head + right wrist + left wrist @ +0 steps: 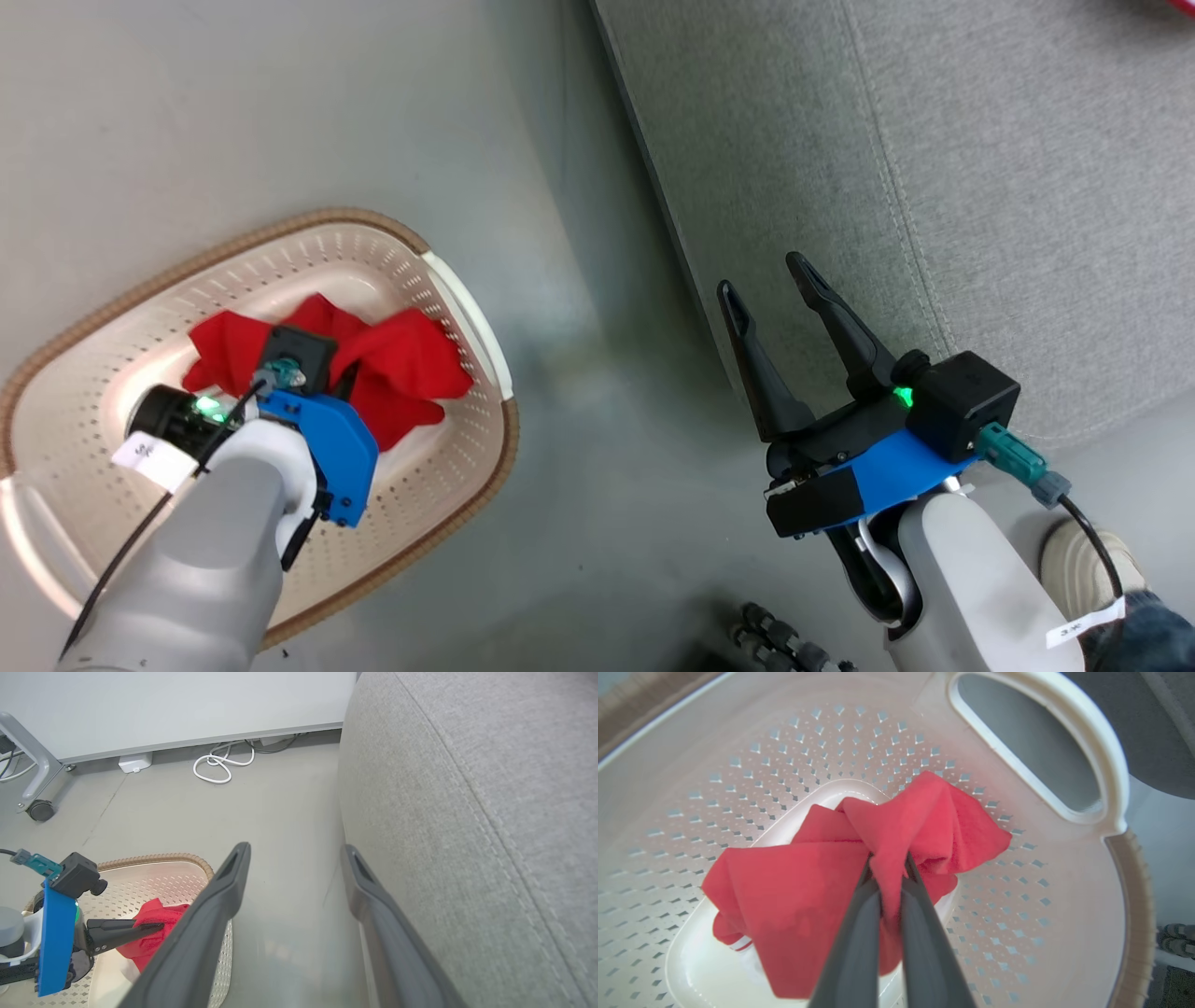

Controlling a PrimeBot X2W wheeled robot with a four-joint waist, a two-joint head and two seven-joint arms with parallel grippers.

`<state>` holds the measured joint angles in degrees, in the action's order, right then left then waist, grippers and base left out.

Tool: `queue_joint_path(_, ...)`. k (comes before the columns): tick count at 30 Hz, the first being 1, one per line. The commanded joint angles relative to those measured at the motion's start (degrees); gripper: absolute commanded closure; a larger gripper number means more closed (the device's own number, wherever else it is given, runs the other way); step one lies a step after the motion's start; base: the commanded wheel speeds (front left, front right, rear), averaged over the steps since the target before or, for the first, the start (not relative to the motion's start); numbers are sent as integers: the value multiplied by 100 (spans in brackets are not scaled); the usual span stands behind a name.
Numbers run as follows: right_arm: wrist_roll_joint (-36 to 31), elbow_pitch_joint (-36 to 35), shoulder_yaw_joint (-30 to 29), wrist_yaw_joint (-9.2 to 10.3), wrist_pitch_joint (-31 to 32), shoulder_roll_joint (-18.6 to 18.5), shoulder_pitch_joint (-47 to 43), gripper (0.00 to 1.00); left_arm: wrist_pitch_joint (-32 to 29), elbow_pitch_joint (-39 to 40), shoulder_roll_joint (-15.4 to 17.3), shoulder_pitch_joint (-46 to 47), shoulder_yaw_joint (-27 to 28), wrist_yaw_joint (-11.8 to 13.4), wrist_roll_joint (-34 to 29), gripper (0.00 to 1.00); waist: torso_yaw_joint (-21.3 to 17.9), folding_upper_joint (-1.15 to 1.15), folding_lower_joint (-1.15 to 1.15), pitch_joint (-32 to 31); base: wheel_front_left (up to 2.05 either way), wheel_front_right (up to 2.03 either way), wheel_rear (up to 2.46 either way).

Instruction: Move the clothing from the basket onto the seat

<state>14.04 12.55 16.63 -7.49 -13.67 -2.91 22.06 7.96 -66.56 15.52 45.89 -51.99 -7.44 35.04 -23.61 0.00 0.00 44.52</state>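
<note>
The cream perforated basket (93, 392) with a brown rim stands on the floor at the left. A crumpled red piece of clothing (411, 369) lies in its bottom. My left gripper (888, 863) reaches down into the basket and is shut on a raised fold of the clothing (794, 891); a white stripe (740, 942) shows at the fabric's lower edge. The right wrist view shows the same pinch from the side, left gripper (156, 927) on the cloth. My right gripper (764, 277) hangs open and empty over the front edge of the grey seat (934, 187).
Grey floor separates the basket from the seat (467, 812). A person's shoe (1083, 560) stands by my right forearm. A sliver of red (1178, 5) shows at the seat's far corner. White cables (219, 763) and a caster wheel (41, 810) lie along the far wall.
</note>
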Motion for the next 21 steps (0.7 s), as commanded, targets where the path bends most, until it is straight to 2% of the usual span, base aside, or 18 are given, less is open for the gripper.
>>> queue_joint_path(1, -33, 35, 3, -1, 16, 3, 70, 0, 64, -16, -31, -54, -17, -4, 46, 100, 130, 0, 0, -276, 0, 0, 0)
queue_joint_path(13, -352, 215, -237, -1, 369, -1, -402, 0, 316, 254, -498, -815, -464, -4, 491, 100, 684, 0, 0, -2072, 0, 0, 0)
queue_joint_path(21, -487, 151, -368, -1, 670, -1, -967, 0, 609, 789, -658, -1094, -771, -4, 724, 100, 1111, 0, 0, -3106, 0, 0, 0)
